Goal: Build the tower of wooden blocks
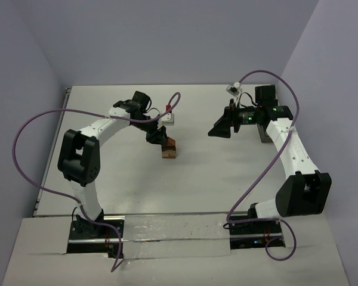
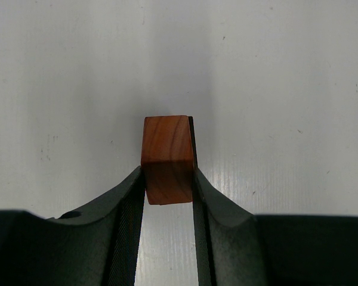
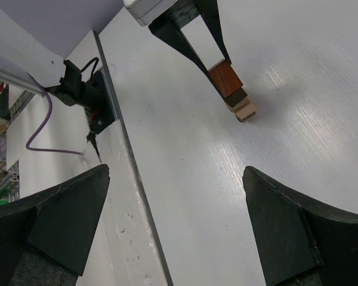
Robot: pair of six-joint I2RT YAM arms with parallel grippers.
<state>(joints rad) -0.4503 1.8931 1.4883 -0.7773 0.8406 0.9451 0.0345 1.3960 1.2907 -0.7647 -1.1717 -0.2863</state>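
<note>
Capping step: left gripper (image 2: 167,179) clamped on reddish-brown block (image 2: 166,149), apparently atop tan stack (image 3: 243,107) mid-worktop. Next, probably square it, then release. Right gripper (image 3: 176,179) wide open, empty.

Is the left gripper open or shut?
Shut: the left gripper clamps the reddish-brown block between both fingers.

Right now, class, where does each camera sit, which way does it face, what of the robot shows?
Top external: above, behind, looking down on the table; left arm, right arm show.
Left wrist: on the left gripper, facing the table; its fingers clamp the reddish-brown block.
Right wrist: on the open right gripper, fingers showing, facing the tower.
Both wrist views show that block.
</note>
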